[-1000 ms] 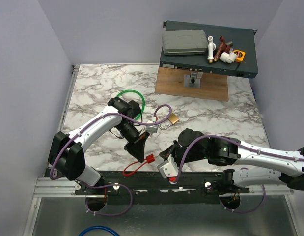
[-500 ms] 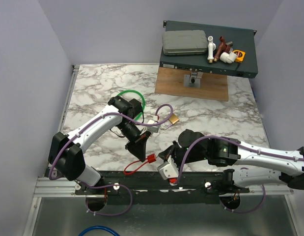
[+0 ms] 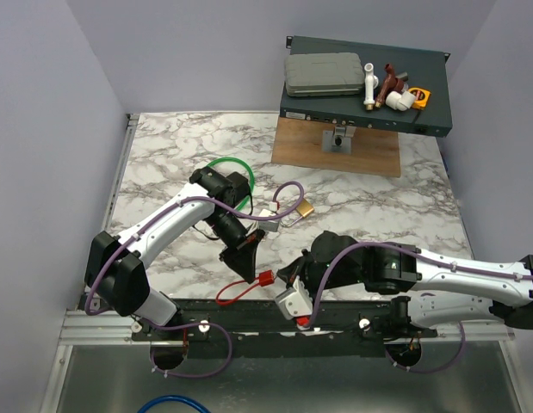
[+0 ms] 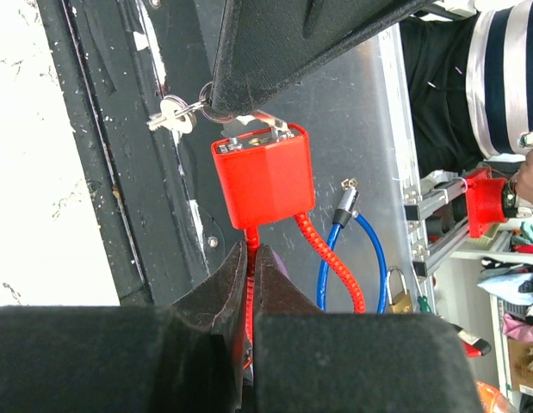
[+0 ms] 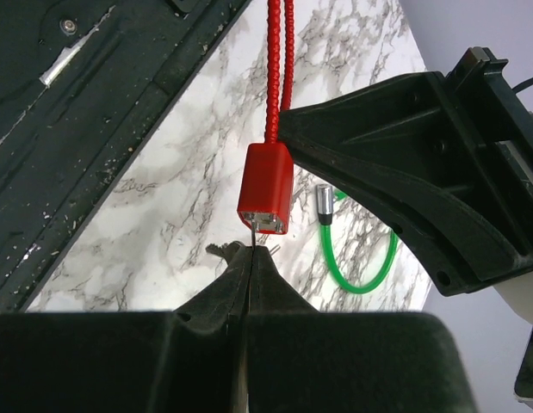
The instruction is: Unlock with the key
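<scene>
A red lock body hangs on a red braided cable loop over the table's near edge. My left gripper is shut on the red cable just below the lock body. My right gripper is shut on a thin metal key. The key's blade touches the keyway in the lock body's end face. A spare key dangles from a ring beside the lock. In the left wrist view my gripper shows closed jaws; in the right wrist view my gripper does too.
A brass padlock and a green cable loop lie mid-table behind my left arm. A grey rack box carrying pipe fittings stands on a wooden board at the back right. A black rail runs along the near edge.
My right gripper has stayed almost still. The left gripper and the lock have stayed almost still.
</scene>
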Robot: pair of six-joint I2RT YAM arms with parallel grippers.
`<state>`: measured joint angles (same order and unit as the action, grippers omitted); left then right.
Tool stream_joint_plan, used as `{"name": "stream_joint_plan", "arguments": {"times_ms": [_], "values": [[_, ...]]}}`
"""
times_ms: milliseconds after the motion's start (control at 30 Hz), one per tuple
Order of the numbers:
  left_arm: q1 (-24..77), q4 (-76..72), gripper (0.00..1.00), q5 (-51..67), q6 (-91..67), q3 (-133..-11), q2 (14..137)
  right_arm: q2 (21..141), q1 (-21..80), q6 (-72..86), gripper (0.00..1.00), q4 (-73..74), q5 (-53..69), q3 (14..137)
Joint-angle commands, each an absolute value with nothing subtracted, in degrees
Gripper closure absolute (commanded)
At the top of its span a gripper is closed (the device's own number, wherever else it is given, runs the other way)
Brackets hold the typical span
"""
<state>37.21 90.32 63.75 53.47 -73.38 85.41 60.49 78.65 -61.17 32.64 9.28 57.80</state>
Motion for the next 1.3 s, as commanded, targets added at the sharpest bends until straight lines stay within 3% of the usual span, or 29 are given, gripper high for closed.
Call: {"name": "stream_joint_plan", "arguments": {"times_ms": [0, 933, 1267], "values": [[37.4, 92.8, 1.00, 64.0, 52.8, -74.6, 86.1, 60.2, 79.7, -61.8, 0.99, 32.4, 7.3, 59.1], [37.2, 92.5, 1.00, 61.6, 50.2, -75.1, 87.7, 60.7, 82.2, -57.8, 0.99, 38.5, 0.9, 59.8], [37.0, 77.9, 1.00, 42.4, 38.4, -75.4, 91.4, 58.7, 82.2, -43.7, 0.99, 34.7, -5.1, 55.6]]}}
